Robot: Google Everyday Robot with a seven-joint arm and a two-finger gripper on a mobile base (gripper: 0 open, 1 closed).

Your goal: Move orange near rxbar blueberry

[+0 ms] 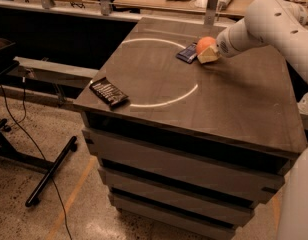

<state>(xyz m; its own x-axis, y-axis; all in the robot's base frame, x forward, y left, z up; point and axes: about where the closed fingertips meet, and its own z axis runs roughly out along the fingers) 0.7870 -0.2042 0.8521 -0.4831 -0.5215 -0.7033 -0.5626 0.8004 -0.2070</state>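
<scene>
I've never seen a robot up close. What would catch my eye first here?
The big white arm reaching in from the right, with its gripper right against a bright orange on the table's far side, and the dark blue rxbar blueberry just left of it. Next comes the pale circle marked on the dark table, and a black-wrapped bar alone at the near left corner.

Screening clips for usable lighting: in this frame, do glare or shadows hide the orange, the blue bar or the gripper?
Camera view: warm, dim light; a pale ring glints on the table, washing out neither the orange nor the rxbar blueberry; the gripper, at the orange on the table's far right, casts a soft shadow on the tabletop beneath; none is hidden.
</scene>
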